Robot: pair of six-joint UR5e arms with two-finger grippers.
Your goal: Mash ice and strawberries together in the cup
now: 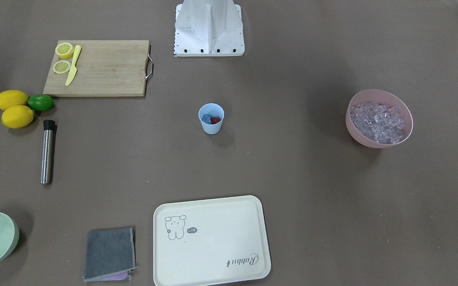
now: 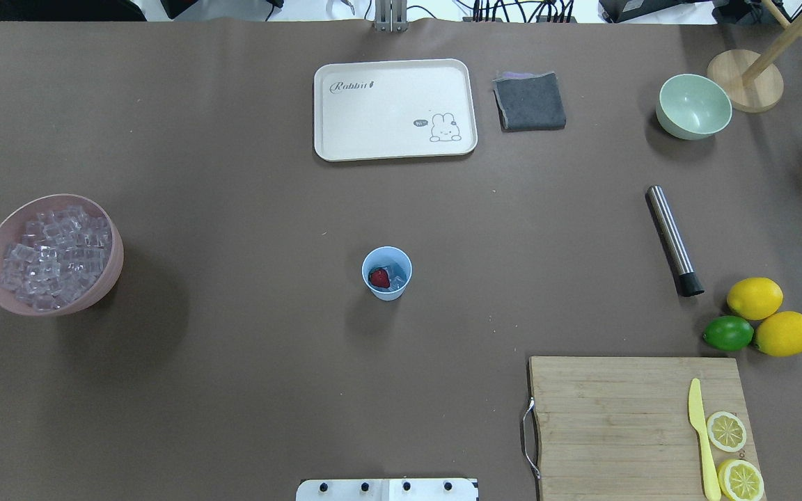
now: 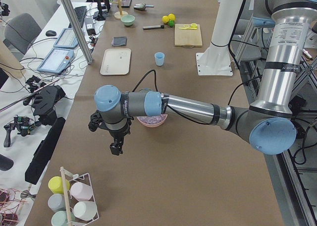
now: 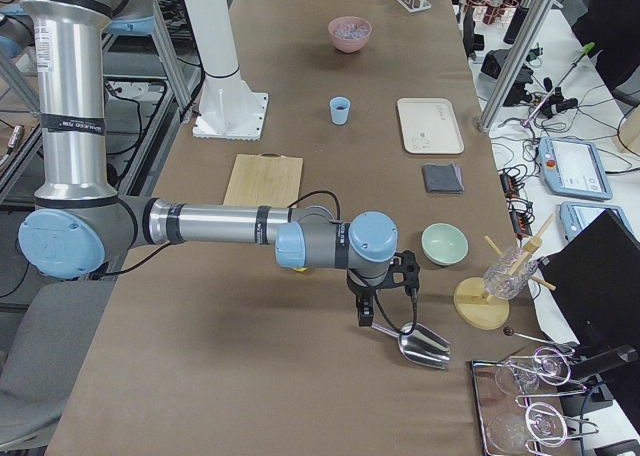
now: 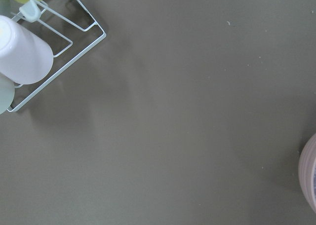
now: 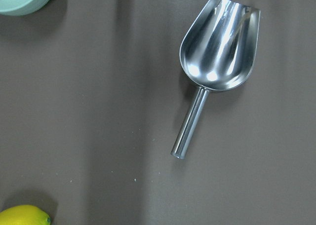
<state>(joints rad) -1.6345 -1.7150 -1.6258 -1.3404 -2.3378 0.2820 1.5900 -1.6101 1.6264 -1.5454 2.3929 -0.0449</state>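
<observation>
Your small light-blue plastic cup (image 2: 387,273) stood mid-table, the red strawberry (image 2: 378,278) and clear ice cubes (image 2: 396,280) inside. It looked light and tippy, so I'd brace its wall while mashing (ice slick and hard, berry soft). The smooth steel muddler (image 2: 672,240) with the black tip lay well apart; take it mid-shaft. The left gripper (image 3: 116,147) and the right gripper (image 4: 365,314) hung near the table ends; whether either was open, I couldn't tell.

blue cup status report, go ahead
Left gripper near pink bowl, right gripper above metal scoop, open or shut unclear. Blue cup upright mid-table, strawberry and ice inside. Muddler lying by the lemons.
</observation>
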